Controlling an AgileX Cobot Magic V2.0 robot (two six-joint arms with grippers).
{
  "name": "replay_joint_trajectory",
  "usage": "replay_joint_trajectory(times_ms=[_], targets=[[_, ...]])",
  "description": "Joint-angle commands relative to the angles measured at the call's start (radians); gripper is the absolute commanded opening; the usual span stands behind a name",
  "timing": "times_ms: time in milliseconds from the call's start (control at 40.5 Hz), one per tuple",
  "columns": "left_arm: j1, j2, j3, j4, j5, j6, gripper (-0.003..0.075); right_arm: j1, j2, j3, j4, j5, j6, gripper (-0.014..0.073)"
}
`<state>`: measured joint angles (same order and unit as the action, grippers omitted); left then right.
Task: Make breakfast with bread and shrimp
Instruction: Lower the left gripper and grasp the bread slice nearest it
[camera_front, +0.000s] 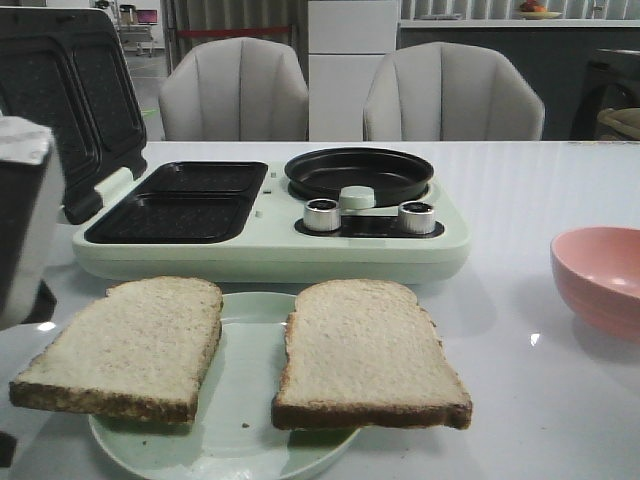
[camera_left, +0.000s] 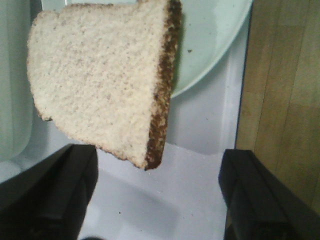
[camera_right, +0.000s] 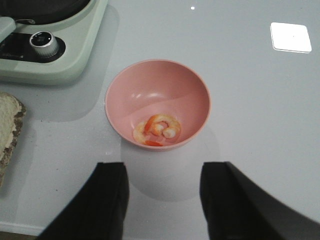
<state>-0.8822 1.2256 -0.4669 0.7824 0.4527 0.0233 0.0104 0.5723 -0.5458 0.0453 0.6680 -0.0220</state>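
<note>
Two slices of bread lie side by side on a pale green plate (camera_front: 250, 330) at the table's front: the left slice (camera_front: 130, 345) and the right slice (camera_front: 365, 355). The left wrist view looks down on the left slice (camera_left: 100, 80), which overhangs the plate's rim (camera_left: 215, 45); my left gripper (camera_left: 157, 192) hovers open just off its corner, touching nothing. The shrimp (camera_right: 157, 129), curled orange-pink pieces, lie in a pink bowl (camera_right: 190, 87). My right gripper (camera_right: 162, 200) hangs open above the table just short of that bowl. In the front view the bowl (camera_front: 600, 275) sits at the right edge.
A pale green breakfast maker (camera_front: 270, 215) stands behind the plate, with two dark sandwich wells (camera_front: 185, 200), a round black pan (camera_front: 360, 172) and two silver knobs (camera_front: 322, 214). Its lid (camera_front: 65, 95) stands open at the left. The table edge (camera_left: 244, 100) runs beside the plate.
</note>
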Motion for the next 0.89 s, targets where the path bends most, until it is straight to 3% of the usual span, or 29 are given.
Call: replay_joint_trajectory(times_ms=[0, 321, 568, 864], targets=[[-0.007, 0.044, -0.059, 0.103, -0.027, -0.124, 0.0462, 0.001, 0.010, -0.028, -0.003, -0.075, -0.001, 0.0453], [-0.007, 0.164, -0.072, 0.191, -0.002, -0.152, 0.0437, 0.001, 0.010, -0.028, -0.003, -0.075, -0.001, 0.0453], [-0.007, 0.177, -0.072, 0.433, 0.057, -0.449, 0.0433, 0.001, 0.010, -0.028, -0.003, -0.075, -0.001, 0.0453], [-0.007, 0.177, -0.072, 0.446, 0.015, -0.454, 0.0424, 0.001, 0.010, -0.028, -0.003, -0.075, -0.001, 0.0453]])
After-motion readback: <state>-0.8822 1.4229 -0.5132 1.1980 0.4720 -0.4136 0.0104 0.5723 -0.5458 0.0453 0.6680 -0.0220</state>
